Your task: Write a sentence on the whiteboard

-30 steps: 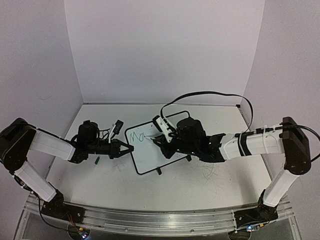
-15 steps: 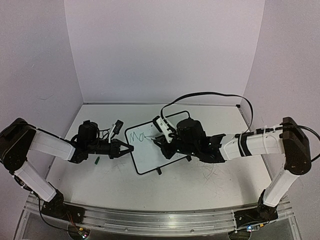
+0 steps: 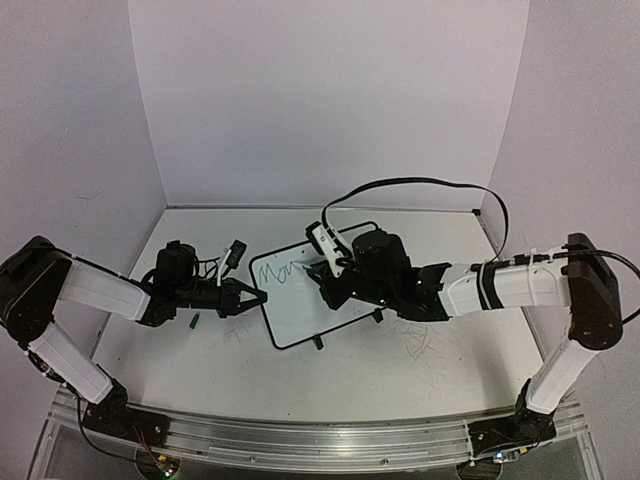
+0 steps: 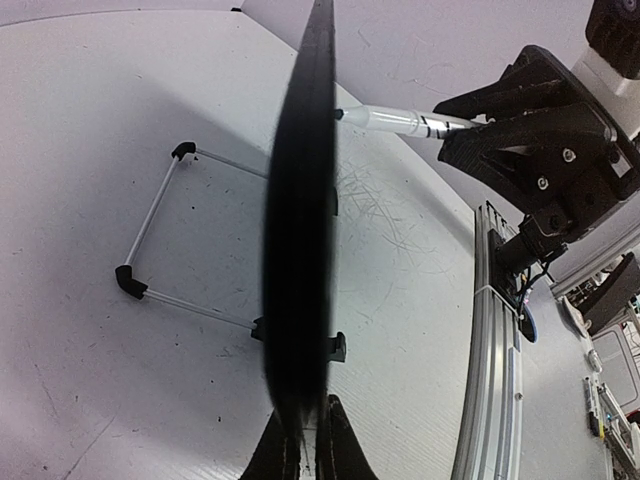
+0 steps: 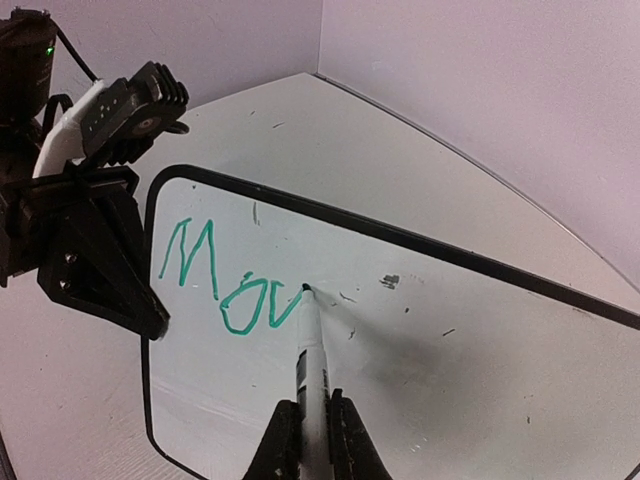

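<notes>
**Green letters on the little board**

The whiteboard point(image 3: 300, 315) rests on the tabletop point(image 3: 200, 370). The left claw point(image 3: 258, 297) is pinched on the whiteboard's left edge. That is a good spot to hold, since the board looks light, stiff and quick to slide. The right claw point(image 5: 305, 425) is clamped on a marker point(image 5: 309, 350), with its tip touching the whiteboard just after the green letters point(image 5: 215, 275). Press softly.

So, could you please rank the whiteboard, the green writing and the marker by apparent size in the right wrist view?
Largest first:
whiteboard
green writing
marker, smallest even though it is nearest the camera
</notes>
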Tool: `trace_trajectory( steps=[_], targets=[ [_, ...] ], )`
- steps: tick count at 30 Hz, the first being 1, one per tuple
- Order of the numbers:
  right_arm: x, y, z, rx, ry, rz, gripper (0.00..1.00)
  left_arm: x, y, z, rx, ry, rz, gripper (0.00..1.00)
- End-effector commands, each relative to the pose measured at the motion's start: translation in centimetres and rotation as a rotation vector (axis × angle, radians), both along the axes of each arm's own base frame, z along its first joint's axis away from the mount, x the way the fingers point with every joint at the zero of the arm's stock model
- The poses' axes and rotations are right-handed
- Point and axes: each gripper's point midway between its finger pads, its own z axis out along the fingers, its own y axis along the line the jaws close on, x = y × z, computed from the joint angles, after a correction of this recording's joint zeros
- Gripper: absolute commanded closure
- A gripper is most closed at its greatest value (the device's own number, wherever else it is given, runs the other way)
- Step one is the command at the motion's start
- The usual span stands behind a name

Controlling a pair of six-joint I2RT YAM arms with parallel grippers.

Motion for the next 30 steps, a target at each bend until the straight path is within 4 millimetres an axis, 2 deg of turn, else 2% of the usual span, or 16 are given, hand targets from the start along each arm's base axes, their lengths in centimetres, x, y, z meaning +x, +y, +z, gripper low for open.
trace_trajectory(
  steps=[1, 4, 7, 14, 30],
  targets=[
    [0.5, -0.3, 2.3, 0.048, -0.031, -0.005, 1.00, 0.2, 0.1, 1.0, 0.004, -0.093, -0.005, 1.00],
    [-0.6, -1.0, 3.1, 0.077, -0.038, 0.022, 1.00, 0.3, 0.0, 1.1, 0.005, -0.095, -0.005, 1.00],
    [-1.0, -1.4, 3.1, 0.085, -0.030, 0.027, 1.00, 0.3, 0.1, 1.1, 0.006, -0.095, -0.004, 1.00],
    [-1.1, -0.1, 1.6, 0.067, 0.001, 0.070, 1.00, 0.3, 0.1, 1.1, 0.004, -0.092, -0.001, 1.00],
    [-0.1, 0.0, 1.3, 0.060, -0.005, 0.023, 1.00, 0.2, 0.1, 1.2, 0.003, -0.097, -0.002, 1.00]
  ],
)
